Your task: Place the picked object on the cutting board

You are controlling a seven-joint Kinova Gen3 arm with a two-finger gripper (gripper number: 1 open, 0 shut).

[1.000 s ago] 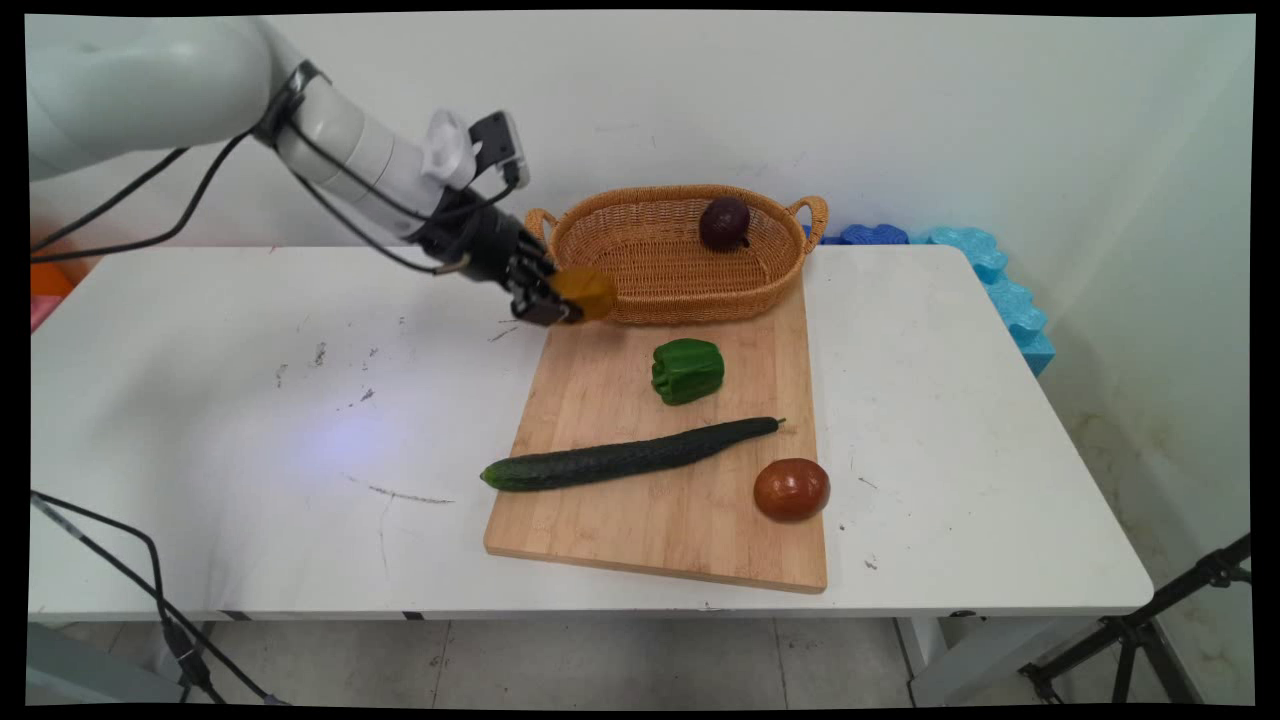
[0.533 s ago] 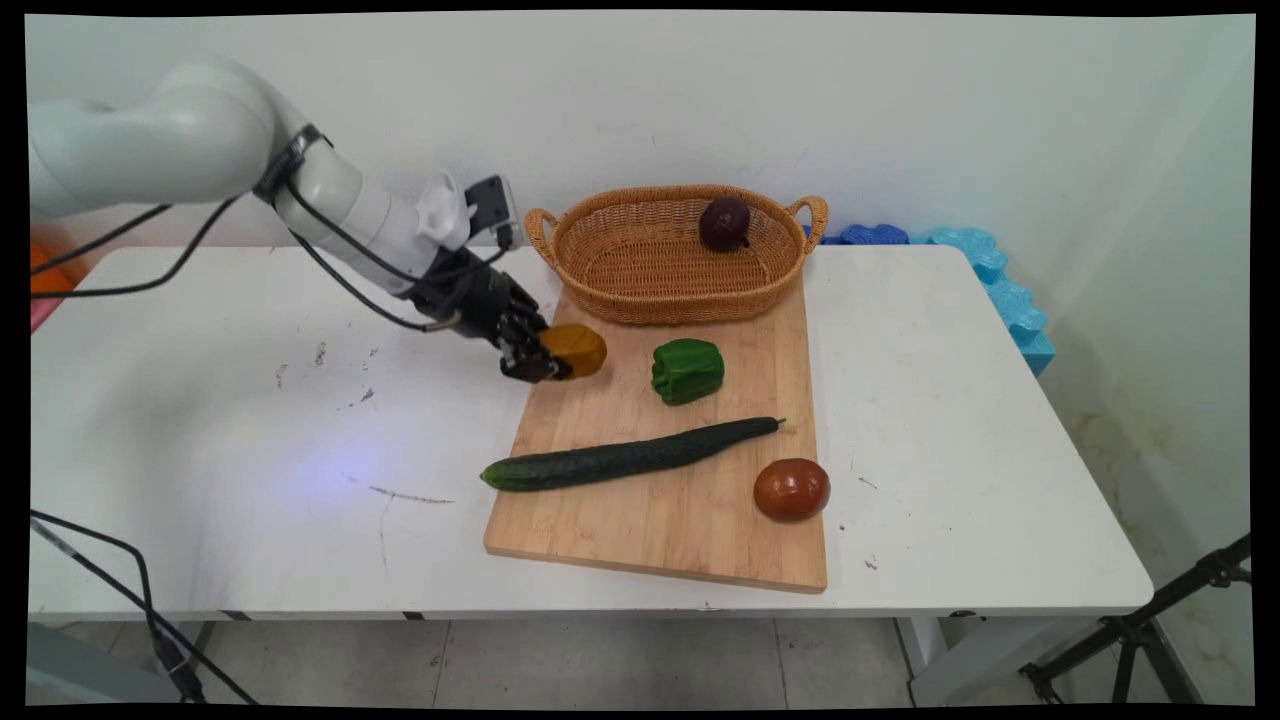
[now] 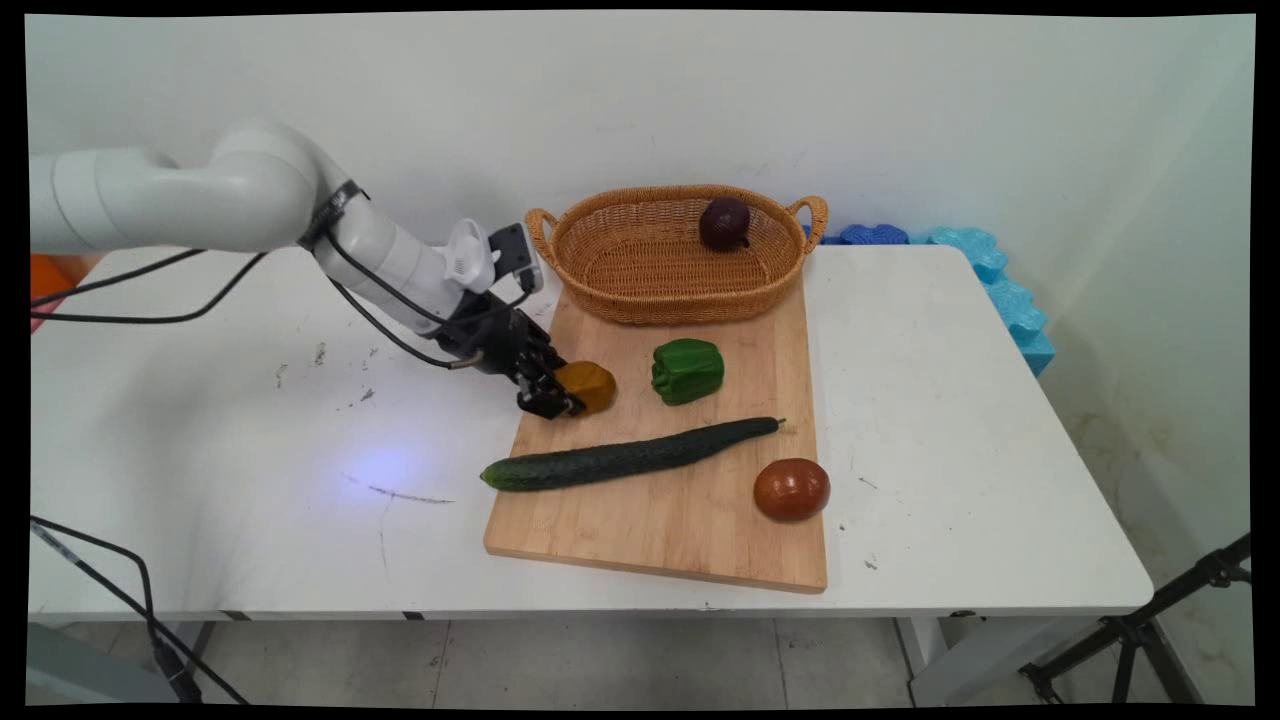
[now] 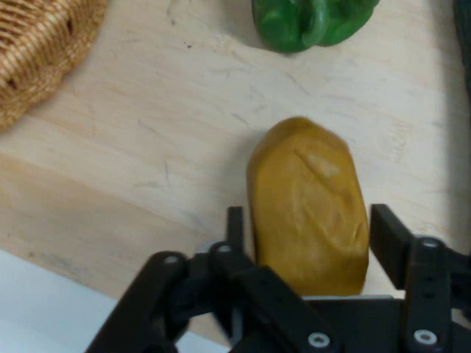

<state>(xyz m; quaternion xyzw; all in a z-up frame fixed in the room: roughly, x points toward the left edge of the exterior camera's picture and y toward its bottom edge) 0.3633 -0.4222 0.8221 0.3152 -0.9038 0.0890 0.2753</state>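
Main view: the gripper (image 3: 563, 402) comes in low from the left and is opening around a potato (image 3: 590, 385), which sits at the left edge of the board (image 3: 680, 530), touching it or just above it. The potato projects from the jaws to the right, toward the pepper (image 3: 687, 370) near it on the board. The cucumber (image 3: 630, 455) lies slantwise just in front, apart from both. The tomato (image 3: 791, 489) is well apart at the board's right corner. The basket (image 3: 680, 300) stands behind at the board's far end, with a purple fruit (image 3: 725, 222) inside. The table (image 3: 250, 450) to the left is bare but for scuffs.

Hand view: the gripper (image 4: 307, 224) is opening around the potato (image 4: 309, 198), one finger at each flank. The potato's long axis runs straight out from the palm. The pepper (image 4: 313, 22) lies beyond its tip, with bare board (image 4: 147, 147) between. The basket (image 4: 37, 51) is off to the upper left.
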